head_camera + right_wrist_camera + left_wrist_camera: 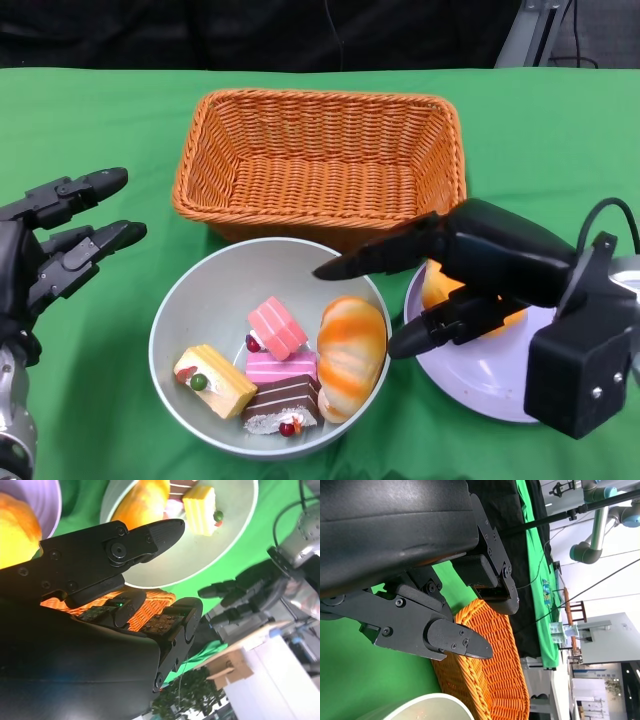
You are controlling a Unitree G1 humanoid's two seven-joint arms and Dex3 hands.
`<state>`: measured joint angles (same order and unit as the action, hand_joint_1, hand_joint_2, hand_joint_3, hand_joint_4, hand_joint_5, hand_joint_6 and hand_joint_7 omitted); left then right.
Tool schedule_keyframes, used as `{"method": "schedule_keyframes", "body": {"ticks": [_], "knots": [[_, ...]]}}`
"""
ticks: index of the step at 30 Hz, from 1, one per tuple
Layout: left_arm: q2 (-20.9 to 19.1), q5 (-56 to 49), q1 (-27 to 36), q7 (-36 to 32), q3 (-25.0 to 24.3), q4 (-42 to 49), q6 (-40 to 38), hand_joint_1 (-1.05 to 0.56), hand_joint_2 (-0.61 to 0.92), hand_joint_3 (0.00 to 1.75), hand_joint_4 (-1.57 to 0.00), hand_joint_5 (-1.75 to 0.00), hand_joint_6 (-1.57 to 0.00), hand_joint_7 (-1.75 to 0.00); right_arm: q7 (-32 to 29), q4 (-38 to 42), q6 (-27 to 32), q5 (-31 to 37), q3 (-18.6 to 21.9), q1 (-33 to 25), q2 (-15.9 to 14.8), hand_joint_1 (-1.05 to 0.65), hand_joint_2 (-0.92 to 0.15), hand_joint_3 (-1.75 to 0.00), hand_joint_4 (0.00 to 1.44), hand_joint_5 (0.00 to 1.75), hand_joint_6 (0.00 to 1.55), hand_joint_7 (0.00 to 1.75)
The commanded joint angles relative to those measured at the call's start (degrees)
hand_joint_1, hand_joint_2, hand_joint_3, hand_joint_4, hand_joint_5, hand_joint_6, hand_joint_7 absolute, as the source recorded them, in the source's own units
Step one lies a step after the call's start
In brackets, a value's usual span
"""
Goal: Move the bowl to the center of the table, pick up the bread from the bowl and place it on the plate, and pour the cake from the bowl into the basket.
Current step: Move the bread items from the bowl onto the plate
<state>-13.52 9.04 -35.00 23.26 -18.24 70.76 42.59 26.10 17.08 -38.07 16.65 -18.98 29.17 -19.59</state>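
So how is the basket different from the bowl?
The basket is orange, woven and rectangular; the bowl is smooth, grey and round. The basket holds nothing, while the bowl holds a bread roll and cake pieces. The basket sits farther back, the bowl nearer the robot. Both rest on the green table.

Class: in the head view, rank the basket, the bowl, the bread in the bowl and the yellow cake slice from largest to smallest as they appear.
1. Basket
2. Bowl
3. Bread
4. Yellow cake slice
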Motion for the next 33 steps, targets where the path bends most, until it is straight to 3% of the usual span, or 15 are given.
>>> {"method": "schedule_keyframes", "body": {"ticks": [1,17,33], "knots": [[-0.3,0.5,0.8,0.0,-0.4,-0.3,0.9,-0.38,0.92,0.08,-1.08,0.00,-0.91,0.00,-0.8,4.3,-3.4,1.4,-0.7,3.2,0.2,-0.65,-0.86,0.00,0.65,0.03,0.63,0.01],[0.5,-0.1,1.2,-1.5,0.1,-0.9,1.8,-0.38,0.92,0.09,-1.07,0.00,-0.91,0.00,-3.0,12.9,-8.3,7.6,-3.4,8.6,1.1,-0.61,-0.81,0.00,0.69,0.02,0.68,0.01],[1.6,-0.5,1.5,-3.1,0.9,-1.5,2.8,-0.38,0.92,0.10,-1.08,0.00,-0.89,0.00,-1.2,13.4,-9.1,10.7,-6.1,11.4,0.1,-0.69,-0.84,-0.01,0.65,0.00,0.66,0.00]]}}
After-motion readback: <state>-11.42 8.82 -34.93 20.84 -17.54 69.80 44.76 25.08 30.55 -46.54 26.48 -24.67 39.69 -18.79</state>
